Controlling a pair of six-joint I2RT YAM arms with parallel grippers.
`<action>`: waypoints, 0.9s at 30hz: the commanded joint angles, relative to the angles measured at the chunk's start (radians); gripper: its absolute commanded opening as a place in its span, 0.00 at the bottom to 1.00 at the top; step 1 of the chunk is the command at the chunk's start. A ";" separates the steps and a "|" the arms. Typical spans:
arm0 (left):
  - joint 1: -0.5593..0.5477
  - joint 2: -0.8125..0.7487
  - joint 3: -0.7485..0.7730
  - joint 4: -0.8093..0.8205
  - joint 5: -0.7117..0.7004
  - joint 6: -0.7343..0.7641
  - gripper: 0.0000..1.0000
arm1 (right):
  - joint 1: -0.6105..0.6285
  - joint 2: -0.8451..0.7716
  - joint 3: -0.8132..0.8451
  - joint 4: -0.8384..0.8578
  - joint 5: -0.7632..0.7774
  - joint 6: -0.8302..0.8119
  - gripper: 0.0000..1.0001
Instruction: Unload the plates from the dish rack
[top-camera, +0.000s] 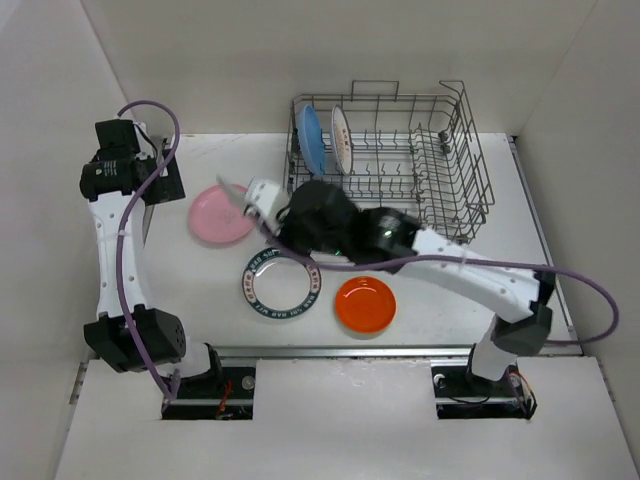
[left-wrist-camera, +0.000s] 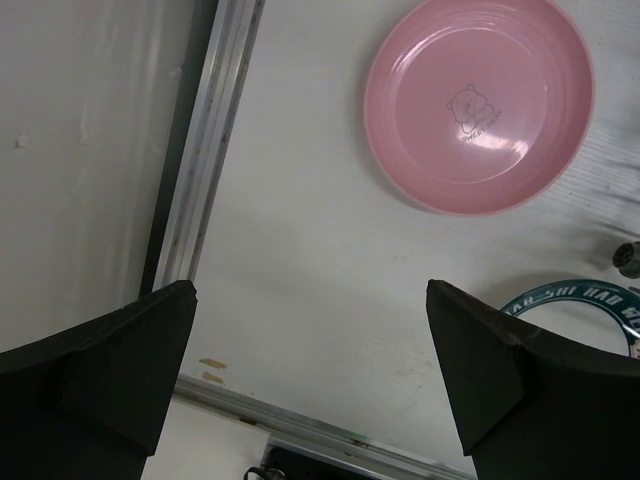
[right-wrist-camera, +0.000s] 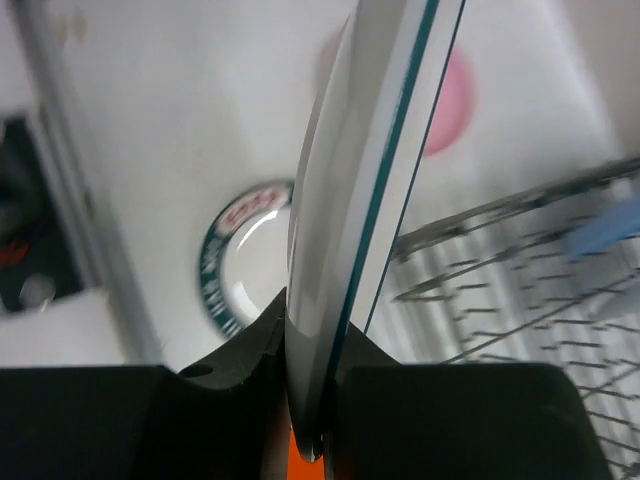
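Grey wire rack (top-camera: 470, 170) at the far side of the table (top-camera: 190, 285), with a blue plate (top-camera: 312, 140) and a patterned plate (top-camera: 342, 140) upright in its left end. Flat on the table and apart from one another lie a pink plate (top-camera: 222, 215), a dark-rimmed plate (top-camera: 282, 285) and an orange plate (top-camera: 365, 305). My right gripper (right-wrist-camera: 310, 400) clamps a teal-edged plate (right-wrist-camera: 360, 200) edge-on, outside the rack, above the table. My left gripper (left-wrist-camera: 310, 330) is spread wide, grasping nothing, by the table's left edge.
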 joint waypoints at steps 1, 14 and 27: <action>0.004 -0.049 -0.012 0.022 0.001 0.003 0.99 | 0.088 0.065 -0.003 -0.189 0.018 -0.002 0.00; 0.004 -0.146 -0.075 0.041 0.070 0.003 0.99 | 0.238 0.343 -0.022 -0.314 0.342 0.167 0.00; 0.004 -0.164 -0.085 0.041 0.080 0.003 0.99 | 0.238 0.529 0.054 -0.298 0.488 0.207 0.62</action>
